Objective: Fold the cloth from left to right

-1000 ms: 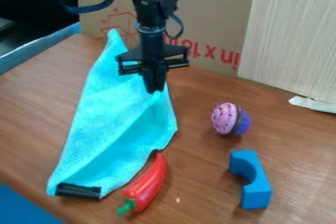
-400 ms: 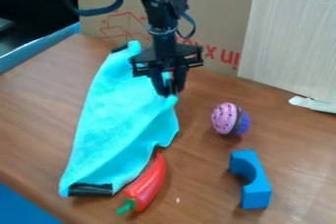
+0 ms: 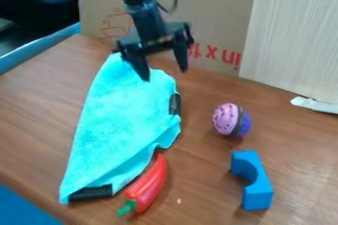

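Note:
The cyan cloth lies as a long, slanted shape on the left half of the wooden table, partly folded over itself. One black strip shows at its bottom corner and another on its right edge. Above the cloth's upper end, the black gripper stands open, its fingers spread wide with nothing between them.
A red chili pepper lies close against the cloth's lower right side. Farther right are a pink and purple toy cupcake and a blue arch block. A cardboard panel stands along the table's back edge.
The gripper has opened and let go of the cloth, then risen a little. The cloth's top end sank a little, and a black strip now shows on its right edge.

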### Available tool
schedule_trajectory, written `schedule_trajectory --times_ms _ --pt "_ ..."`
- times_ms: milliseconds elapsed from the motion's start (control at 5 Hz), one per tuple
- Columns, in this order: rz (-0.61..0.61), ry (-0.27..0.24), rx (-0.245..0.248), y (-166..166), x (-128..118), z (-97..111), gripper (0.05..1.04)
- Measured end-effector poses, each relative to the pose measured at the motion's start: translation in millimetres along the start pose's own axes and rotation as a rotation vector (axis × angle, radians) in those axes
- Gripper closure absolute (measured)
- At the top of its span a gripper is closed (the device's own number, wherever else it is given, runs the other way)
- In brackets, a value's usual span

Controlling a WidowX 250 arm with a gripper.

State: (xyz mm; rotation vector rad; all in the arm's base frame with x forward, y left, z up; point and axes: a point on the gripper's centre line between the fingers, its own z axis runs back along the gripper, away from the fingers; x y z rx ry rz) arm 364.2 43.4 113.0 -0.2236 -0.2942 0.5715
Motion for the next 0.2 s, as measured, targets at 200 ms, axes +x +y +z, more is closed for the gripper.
schedule_trajectory --times_ms 200 --pt "-0.037 -0.011 -0.083 11.6 4.1 31.8 0.081"
